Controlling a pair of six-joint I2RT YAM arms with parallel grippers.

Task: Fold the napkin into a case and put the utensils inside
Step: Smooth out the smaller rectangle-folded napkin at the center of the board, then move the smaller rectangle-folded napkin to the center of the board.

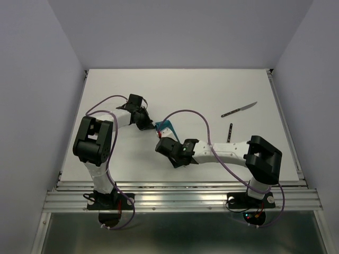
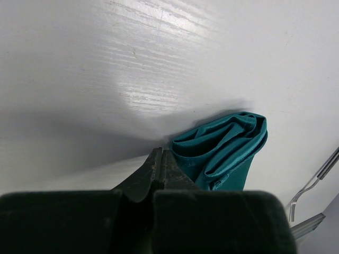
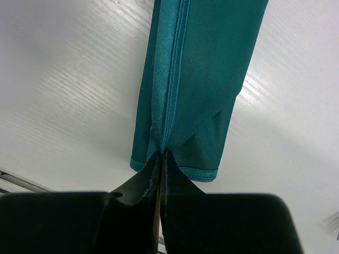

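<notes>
As the right gripper (image 3: 161, 154) pinches the napkin (image 3: 198, 79) by its hem mid-table (image 1: 201, 90), likely keeping the fold taut, the left gripper (image 2: 161, 156) sits clenched beside its bunched end; the fork (image 1: 230, 132) and knife (image 1: 239, 109) wait toward the right edge.

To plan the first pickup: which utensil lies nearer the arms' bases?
The fork, the slim piece lying almost front-to-back. The knife, with its shiny blade, lies diagonally and farther back on the table.
</notes>
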